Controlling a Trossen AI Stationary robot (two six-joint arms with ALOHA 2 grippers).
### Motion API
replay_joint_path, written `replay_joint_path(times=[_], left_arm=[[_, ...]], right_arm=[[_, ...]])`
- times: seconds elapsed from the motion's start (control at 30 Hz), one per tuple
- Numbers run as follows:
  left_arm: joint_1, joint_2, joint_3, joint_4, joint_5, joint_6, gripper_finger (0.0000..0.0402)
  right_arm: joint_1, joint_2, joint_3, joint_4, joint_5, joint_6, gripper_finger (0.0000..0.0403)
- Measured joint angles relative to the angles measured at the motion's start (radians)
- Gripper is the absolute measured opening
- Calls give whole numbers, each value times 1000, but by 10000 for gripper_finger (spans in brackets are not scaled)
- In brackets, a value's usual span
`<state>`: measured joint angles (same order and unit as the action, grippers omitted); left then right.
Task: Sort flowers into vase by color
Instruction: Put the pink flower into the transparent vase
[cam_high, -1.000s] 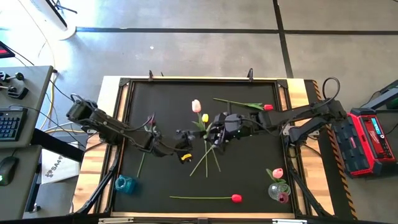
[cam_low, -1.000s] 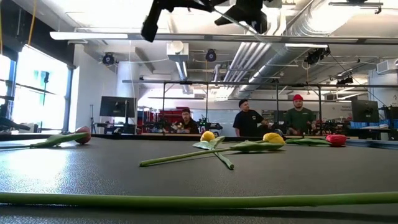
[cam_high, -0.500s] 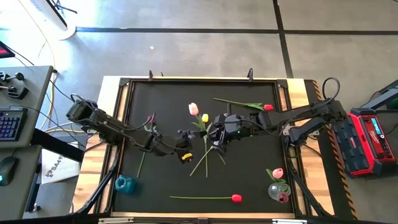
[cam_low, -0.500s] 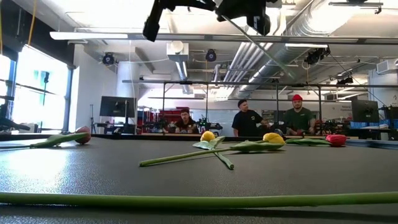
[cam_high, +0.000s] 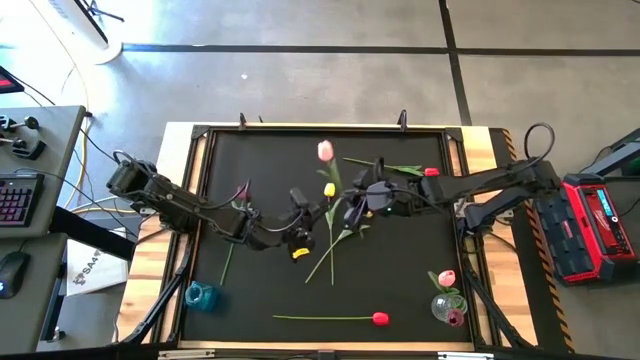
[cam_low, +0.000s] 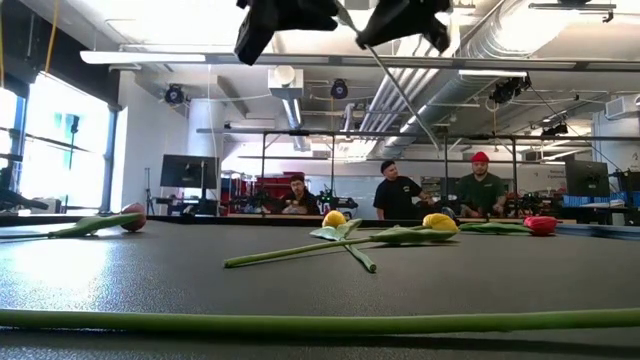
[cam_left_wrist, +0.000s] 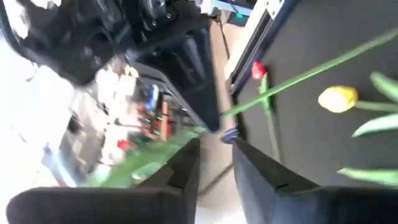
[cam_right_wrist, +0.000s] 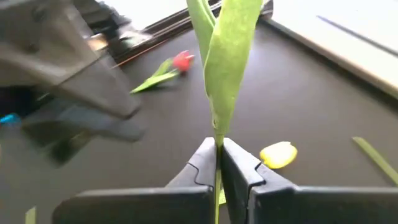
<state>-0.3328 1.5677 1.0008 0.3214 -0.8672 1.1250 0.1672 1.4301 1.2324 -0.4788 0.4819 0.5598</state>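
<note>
A pink tulip (cam_high: 325, 150) is held above the table's middle, its head toward the far edge. My right gripper (cam_high: 350, 204) is shut on its green stem (cam_low: 405, 95). My left gripper (cam_high: 306, 208) is just left of it, its fingers (cam_left_wrist: 186, 163) a little apart, with the stem passing beyond their tips. A blurred green leaf (cam_left_wrist: 146, 160) lies against one left finger. On the table lie two yellow tulips (cam_high: 330, 189), (cam_high: 298, 252) and two red tulips (cam_high: 431, 172), (cam_high: 380, 318). My right gripper pinches the pink tulip's stem (cam_right_wrist: 217, 144) between its two fingers, just below where the long leaves (cam_right_wrist: 227, 56) sprout. The fingers come about level from the table's right and lie across the stem. The tulip is lifted clear of the table and slants. My left gripper: whether its finger touches the leaf, I cannot tell.
A teal vase (cam_high: 200, 294) stands at the near left corner. A clear vase (cam_high: 448, 306) holding pink tulips (cam_high: 446, 278) stands at the near right. A dark pink flower (cam_high: 243, 190) lies at the left. Loose stems cross at the middle (cam_high: 330, 255). People stand in the room beyond the table.
My right gripper has shut on the pink tulip's stem, and my left gripper has opened off it. The tulip has since shifted a little, its head going slightly farther toward the far edge. It stays clear of the table.
</note>
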Motion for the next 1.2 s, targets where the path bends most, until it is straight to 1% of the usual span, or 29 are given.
replay_joint_path(times=[0.07,0.13,0.2,0.3,0.43,0.57,0.7,0.83,0.9,1.03,1.2], left_arm=[[2,0,0,-31,12,-126,98],[11,0,0,-70,65,-284,105],[30,-8,0,-140,166,-455,110],[82,-11,0,-214,366,-667,113],[152,-11,-16,-240,547,-819,113],[204,-11,-43,-231,686,-914,113],[226,-11,-89,-157,728,-962,113],[230,-11,-130,-69,735,-987,113],[230,-11,-153,-20,735,-992,113],[230,-11,-164,7,735,-1010,113],[229,-11,-164,10,735,-1020,113]], right_arm=[[10,-18,0,-23,67,7,1],[28,-36,0,-48,130,8,1],[53,-55,0,-70,194,8,1],[103,-87,0,-110,290,10,1],[185,-134,0,-178,401,50,0],[284,-172,0,-264,495,110,0],[382,-216,0,-369,513,183,0],[482,-284,0,-441,529,279,0],[532,-319,0,-457,526,298,0],[626,-379,0,-469,464,323,0],[729,-420,0,-520,422,362,0]])
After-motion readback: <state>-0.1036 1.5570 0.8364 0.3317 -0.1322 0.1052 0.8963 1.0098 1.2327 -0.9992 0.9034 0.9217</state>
